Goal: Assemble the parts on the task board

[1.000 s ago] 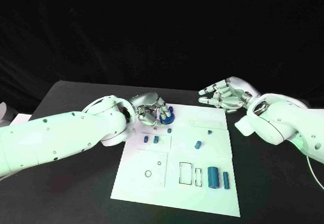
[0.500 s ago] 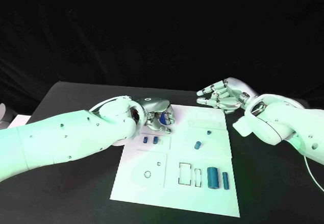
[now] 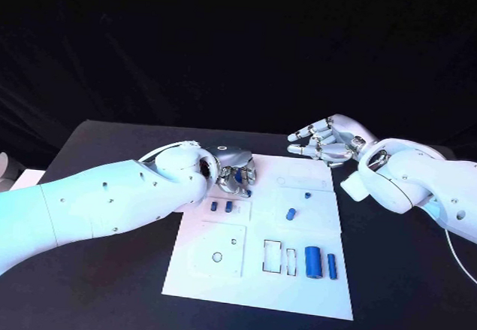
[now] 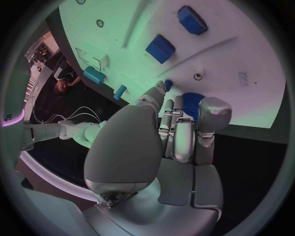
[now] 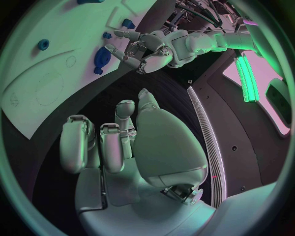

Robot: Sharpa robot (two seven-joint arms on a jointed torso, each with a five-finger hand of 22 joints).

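The left hand (image 3: 235, 174) is down over the far-left corner of the task board (image 3: 262, 287), its fingers (image 4: 177, 129) curled together around a blue toothed part (image 4: 192, 102) that the left wrist view shows just past the fingertips, against the white plate. Whether the fingers truly clamp it or only rest against it I cannot tell — the part's lower half is hidden behind them. A small blue peg (image 4: 168, 85) stands in the board right beside one fingertip.

On the robot's side of the left fingers, two small blue blocks (image 3: 222, 206) lie side by side inside a shallow outlined rectangle on the board. Further right, a short blue cylinder (image 3: 291, 212) lies alone toward the middle. Nearer the robot, a large outlined square (image 3: 221, 244) holds only two ring marks (image 3: 218, 256). Beside it are a dark-edged narrow slot (image 3: 271, 256) and a smaller slot (image 3: 291, 260), then a thick blue cylinder (image 3: 313, 261) and a thin blue rod (image 3: 332, 266) lying parallel just outside those outlines.

The right hand (image 3: 327, 140) hangs above the black table (image 3: 99, 138) off the board's far-right corner, holding nothing — fingers apart and loosely bent, well clear of every part.
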